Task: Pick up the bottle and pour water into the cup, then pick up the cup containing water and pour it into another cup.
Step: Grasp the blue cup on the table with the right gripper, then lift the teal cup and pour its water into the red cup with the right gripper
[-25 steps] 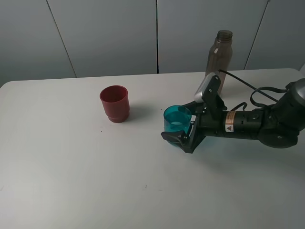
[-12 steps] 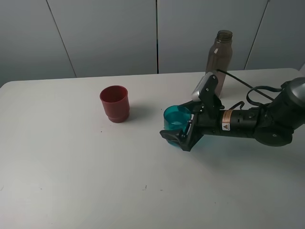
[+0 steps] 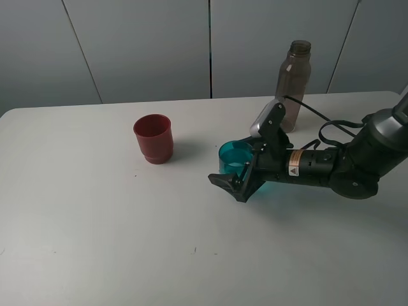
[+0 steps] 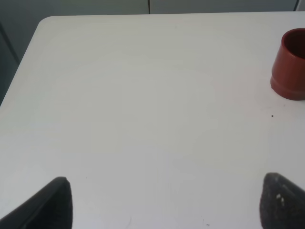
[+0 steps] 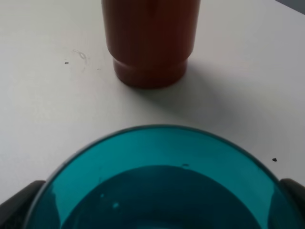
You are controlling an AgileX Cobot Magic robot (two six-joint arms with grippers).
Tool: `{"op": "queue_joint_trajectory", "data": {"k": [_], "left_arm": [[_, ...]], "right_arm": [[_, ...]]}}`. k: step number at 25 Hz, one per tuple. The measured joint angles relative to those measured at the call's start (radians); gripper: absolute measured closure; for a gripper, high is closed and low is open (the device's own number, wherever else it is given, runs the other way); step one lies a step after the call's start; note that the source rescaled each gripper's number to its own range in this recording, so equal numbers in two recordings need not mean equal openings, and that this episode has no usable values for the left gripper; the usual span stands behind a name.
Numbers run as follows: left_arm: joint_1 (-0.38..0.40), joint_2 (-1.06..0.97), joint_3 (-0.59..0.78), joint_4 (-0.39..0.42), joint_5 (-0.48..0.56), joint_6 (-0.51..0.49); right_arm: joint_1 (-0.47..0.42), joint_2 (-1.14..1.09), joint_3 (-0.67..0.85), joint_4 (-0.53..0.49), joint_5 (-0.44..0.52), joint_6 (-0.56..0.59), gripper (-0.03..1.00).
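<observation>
The white matte tabletop (image 3: 95,223) carries an opaque dark red plastic cup (image 3: 153,138) with a stepped base, standing upright. To the right of that cup stands a translucent teal-blue plastic tumbler (image 3: 236,159) holding water. Farther right and behind stands a tall smoky grey-brown plastic bottle (image 3: 292,83), uncapped.

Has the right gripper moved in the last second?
Yes. The right gripper has edged left, toward the red cup, sliding farther around the teal cup, which stayed put.
</observation>
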State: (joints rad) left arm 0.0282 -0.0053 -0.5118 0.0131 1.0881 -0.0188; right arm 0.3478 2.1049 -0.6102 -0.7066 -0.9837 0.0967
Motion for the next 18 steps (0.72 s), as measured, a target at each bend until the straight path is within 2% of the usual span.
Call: {"op": "queue_joint_trajectory", "data": {"k": [18], "left_arm": [[0.0,0.0,0.0,0.0,0.0,0.0]], "right_arm": [[0.0,0.0,0.006,0.019,-0.024,-0.003,-0.03]]}}
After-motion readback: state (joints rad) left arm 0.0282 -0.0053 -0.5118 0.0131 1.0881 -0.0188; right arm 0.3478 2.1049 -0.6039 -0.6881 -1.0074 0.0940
